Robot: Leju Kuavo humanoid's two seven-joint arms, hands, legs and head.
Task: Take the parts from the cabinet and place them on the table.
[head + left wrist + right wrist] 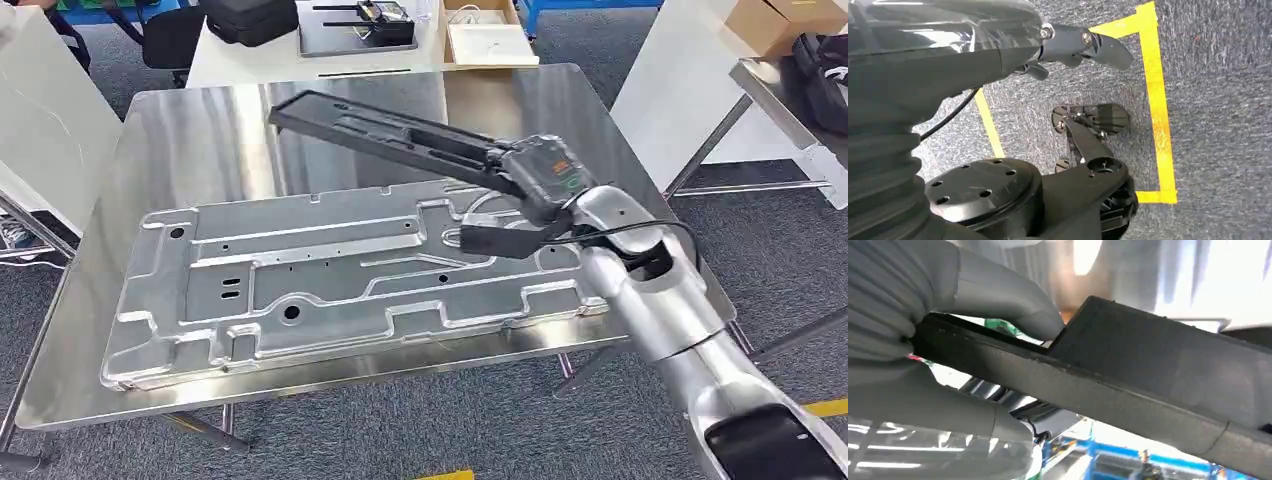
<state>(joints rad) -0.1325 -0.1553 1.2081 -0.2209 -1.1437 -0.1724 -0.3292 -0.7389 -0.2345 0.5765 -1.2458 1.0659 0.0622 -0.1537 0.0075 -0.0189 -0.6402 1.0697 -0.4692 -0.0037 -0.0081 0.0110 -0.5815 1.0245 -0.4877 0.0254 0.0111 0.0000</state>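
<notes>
A long black part (400, 135) hangs at a slant over the back of the steel table (200, 140), its far end toward the back left. My right hand (545, 180) grips its near end. In the right wrist view the grey thumb (998, 295) presses on the black part (1148, 370), which runs off across the picture. A large stamped silver metal panel (330, 280) lies flat on the table under and in front of it. My left hand (1083, 42) hangs over the grey floor with its fingers apart and nothing in them.
Behind the steel table stands a white table with a black case (250, 20), a dark tray (355, 35) and a white box (490, 42). Another table frame (790, 100) and a cardboard box (770, 25) are at the right. Yellow tape (1158, 100) marks the carpet.
</notes>
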